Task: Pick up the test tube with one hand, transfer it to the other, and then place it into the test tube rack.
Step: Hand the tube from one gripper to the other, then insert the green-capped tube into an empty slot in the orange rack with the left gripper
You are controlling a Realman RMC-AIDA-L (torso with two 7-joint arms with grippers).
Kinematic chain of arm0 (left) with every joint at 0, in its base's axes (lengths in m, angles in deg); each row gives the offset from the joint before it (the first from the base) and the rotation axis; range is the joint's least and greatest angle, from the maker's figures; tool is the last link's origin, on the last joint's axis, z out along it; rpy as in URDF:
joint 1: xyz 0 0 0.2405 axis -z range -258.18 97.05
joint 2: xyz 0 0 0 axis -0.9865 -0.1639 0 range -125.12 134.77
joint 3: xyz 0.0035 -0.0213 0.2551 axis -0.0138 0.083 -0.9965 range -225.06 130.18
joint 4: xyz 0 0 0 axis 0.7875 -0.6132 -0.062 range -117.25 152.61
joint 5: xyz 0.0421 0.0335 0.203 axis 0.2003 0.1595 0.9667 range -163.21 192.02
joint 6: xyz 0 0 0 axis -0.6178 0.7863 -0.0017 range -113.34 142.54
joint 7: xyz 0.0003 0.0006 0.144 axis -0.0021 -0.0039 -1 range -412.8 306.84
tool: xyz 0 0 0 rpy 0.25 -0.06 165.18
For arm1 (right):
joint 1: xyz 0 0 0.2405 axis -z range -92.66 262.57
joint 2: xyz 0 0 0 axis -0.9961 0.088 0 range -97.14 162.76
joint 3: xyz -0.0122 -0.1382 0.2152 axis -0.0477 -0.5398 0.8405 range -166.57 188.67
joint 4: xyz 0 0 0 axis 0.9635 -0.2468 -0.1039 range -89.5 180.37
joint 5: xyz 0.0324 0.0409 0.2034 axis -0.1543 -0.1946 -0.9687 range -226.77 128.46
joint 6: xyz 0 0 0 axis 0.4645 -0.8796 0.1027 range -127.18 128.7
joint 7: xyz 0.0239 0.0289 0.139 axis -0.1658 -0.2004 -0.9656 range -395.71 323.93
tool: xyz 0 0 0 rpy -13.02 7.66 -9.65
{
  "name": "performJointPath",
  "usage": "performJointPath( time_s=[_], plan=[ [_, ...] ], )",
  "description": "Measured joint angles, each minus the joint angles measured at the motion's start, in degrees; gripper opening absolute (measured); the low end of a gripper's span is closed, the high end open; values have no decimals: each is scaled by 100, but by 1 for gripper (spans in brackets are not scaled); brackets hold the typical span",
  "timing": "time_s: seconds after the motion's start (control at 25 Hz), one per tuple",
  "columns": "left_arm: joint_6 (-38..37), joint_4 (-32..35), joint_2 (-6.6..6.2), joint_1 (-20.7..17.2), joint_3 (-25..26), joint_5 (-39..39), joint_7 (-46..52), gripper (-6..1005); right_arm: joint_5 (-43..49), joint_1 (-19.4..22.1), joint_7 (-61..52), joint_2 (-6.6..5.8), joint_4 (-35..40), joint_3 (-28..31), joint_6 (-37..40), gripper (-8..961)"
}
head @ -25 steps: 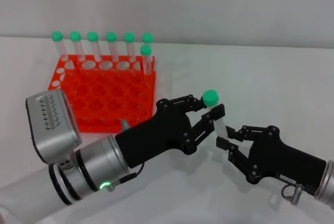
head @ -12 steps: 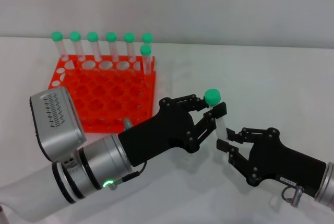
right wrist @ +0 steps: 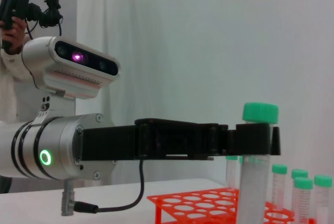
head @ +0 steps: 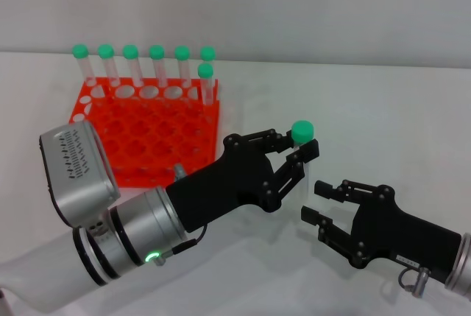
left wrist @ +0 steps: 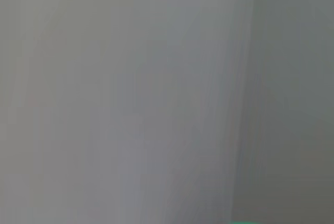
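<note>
Left hand: my left hand (head: 294, 152) is raised above the table (head: 383, 110), just to the right of the rack; its fingers (head: 303, 155) are pressed together on the tube just below the cap; the right wrist view shows the same grip from the side (right wrist: 255, 140), black fingertips clamped across the tube under the cap.
Tube: the tube (head: 301, 133) stands upright in my left hand, green cap on top; its clear body (right wrist: 253, 182) hangs below the fingers; the tip is hidden in both views.
Right hand: my right hand (head: 318, 202) sits lower and to the right of the left one, close beside it; its fingers (head: 329, 189) are spread apart, holding nothing and not touching the tube.
Rack: the orange-red rack (head: 147, 135) rests on the table at the far left; it also shows behind the held tube in the right wrist view (right wrist: 209, 203).
Other tubes: seven green-capped tubes (head: 157, 65) stand upright along the rack's far edge, six in the back row and one just in front at the right end.
Left wrist view: a plain grey blur; nothing can be told from it.
</note>
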Motion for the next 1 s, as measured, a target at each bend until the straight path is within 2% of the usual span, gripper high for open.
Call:
performJointPath(
  time_s=[0.08, 0.36, 0.52, 0.68, 0.84, 1.0],
  plan=[
    [14, 0, 0, -13, 0, -40, -4, 215, -20, 17, -1, -5, -2, 20, -28, 235],
    [59, 0, -12, -68, 63, -172, -26, 214, -47, 144, -7, -32, -19, 160, -138, 535],
    [93, 21, -39, -169, 87, -497, -184, 213, -49, 211, -65, -45, -70, 316, -142, 687],
    [189, 49, -63, -385, 116, -1072, -542, 213, -53, 328, -68, -57, -133, 556, -146, 776],
    [336, 122, -62, -682, 554, -1254, -817, 212, -57, 442, -70, -65, -391, 1105, -231, 864],
    [499, 371, -42, -898, 1214, -1338, -853, 212, -60, 471, -36, -68, -848, 1948, -477, 863]
  ],
)
